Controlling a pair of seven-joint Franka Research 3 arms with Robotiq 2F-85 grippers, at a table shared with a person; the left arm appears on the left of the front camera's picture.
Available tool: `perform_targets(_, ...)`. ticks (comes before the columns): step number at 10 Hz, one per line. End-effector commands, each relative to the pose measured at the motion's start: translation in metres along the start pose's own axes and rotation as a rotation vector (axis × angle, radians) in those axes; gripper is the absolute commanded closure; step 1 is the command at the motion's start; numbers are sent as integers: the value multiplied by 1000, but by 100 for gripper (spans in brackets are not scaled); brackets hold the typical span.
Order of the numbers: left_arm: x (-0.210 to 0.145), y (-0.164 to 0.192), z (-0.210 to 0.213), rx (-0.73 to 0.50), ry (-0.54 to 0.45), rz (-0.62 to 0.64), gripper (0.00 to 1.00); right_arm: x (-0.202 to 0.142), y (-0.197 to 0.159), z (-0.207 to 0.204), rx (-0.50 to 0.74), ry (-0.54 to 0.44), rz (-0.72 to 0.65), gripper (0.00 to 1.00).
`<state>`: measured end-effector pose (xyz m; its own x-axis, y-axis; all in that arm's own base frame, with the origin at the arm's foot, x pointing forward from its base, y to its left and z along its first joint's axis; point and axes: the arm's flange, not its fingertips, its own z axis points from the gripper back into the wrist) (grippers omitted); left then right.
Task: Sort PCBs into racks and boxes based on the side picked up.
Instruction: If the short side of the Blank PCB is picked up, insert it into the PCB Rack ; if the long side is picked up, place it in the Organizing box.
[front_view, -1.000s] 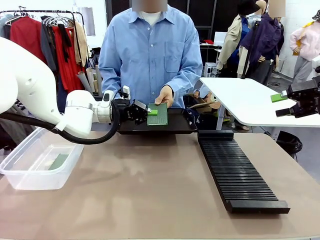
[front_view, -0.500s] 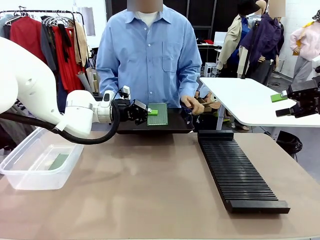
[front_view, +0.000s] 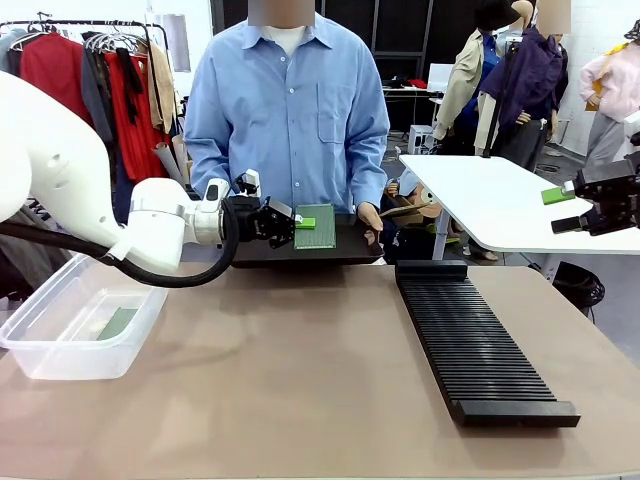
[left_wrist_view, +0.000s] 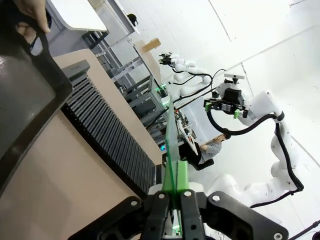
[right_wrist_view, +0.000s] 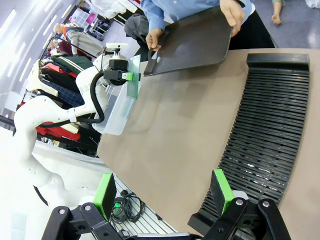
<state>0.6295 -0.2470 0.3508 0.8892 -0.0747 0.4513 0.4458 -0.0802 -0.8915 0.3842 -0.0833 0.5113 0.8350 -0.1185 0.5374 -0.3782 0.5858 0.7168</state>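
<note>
left pincer (front_view: 300, 223) grips a pcb (front_view: 316, 228) above the tray (front_view: 350, 250).

Robotics lab set up as a test workcell: a brown counter (front_view: 300, 370) stands before a clothes rail (front_view: 90, 60) of hanging garments at far left, a white side table (front_view: 490, 200) at right, and further white robot arms (left_wrist_view: 250, 107) in a white-walled hall.

Lighting: bright, even, overhead indoor; shadows soft under the long black slotted plastic rack (front_view: 482, 343) on the matte brown table (front_view: 300, 380). Focus: front view sharp. Wrist views: strong wide-angle bending at edges (walls washed near-white); near claw fingers slightly soft.
</note>
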Motion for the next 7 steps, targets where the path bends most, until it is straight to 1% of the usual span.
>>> perform_targets(1,-16,-22,10,-10,3,45,100,4,2,-2,19,-23,4,0)
perform_targets(3,-31,-46,31,11,-14,114,100,4,2,-2,19,-23,4,0)
perform_targets(4,-37,-60,41,33,-54,121,100,4,2,-2,19,-23,4,0)
perform_targets(5,-41,-74,48,64,-62,141,100,4,2,-2,19,-23,4,0)
perform_targets(6,-45,-89,55,94,-52,163,100,4,2,-2,19,-23,4,0)
perform_targets(7,-48,-101,64,122,-13,201,100,4,2,-2,19,-23,4,0)
